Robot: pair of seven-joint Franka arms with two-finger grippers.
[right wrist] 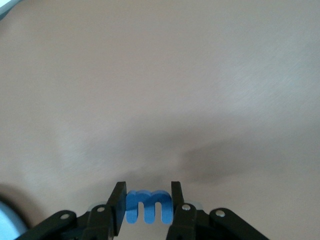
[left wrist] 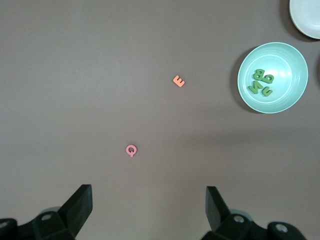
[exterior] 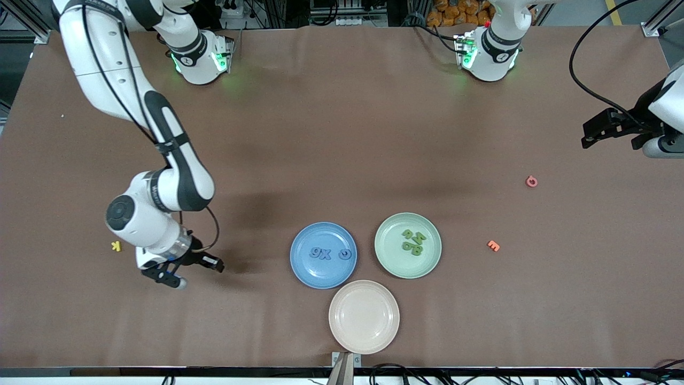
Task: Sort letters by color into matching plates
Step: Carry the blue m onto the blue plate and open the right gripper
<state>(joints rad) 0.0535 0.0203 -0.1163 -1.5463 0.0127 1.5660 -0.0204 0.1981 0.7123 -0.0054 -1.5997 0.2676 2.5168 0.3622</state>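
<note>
The brown tabletop (exterior: 342, 133) fills nearly the whole front frame. The right arm reaches from the upper left of that frame down to the lower left, where the right end effector (exterior: 179, 272) hangs over bare tabletop. The right wrist view shows its two fingers (right wrist: 117, 207) closed onto a small blue letter (right wrist: 147, 206), shaped like an m, pinched between them at the bottom centre of that picture. The left arm waits at the upper right edge of the front frame; the left end effector (exterior: 601, 128) hangs there with its fingers (left wrist: 80, 202) spread wide and holding nothing.

Three plates sit low in the centre of the front frame. The blue plate (exterior: 307, 270) holds blue letters (exterior: 327, 253). Just beside it, toward the left arm's end, the green plate (exterior: 393, 262) holds a cluster of green letters (exterior: 413, 241). The cream plate (exterior: 364, 316) sits lower in the frame, close below the other two.

Loose pieces lie scattered: a pink piece (exterior: 531, 181) at mid right, an orange E (exterior: 493, 245) below it, and a yellow K (exterior: 115, 246) at the lower left, beside the right arm's wrist.
</note>
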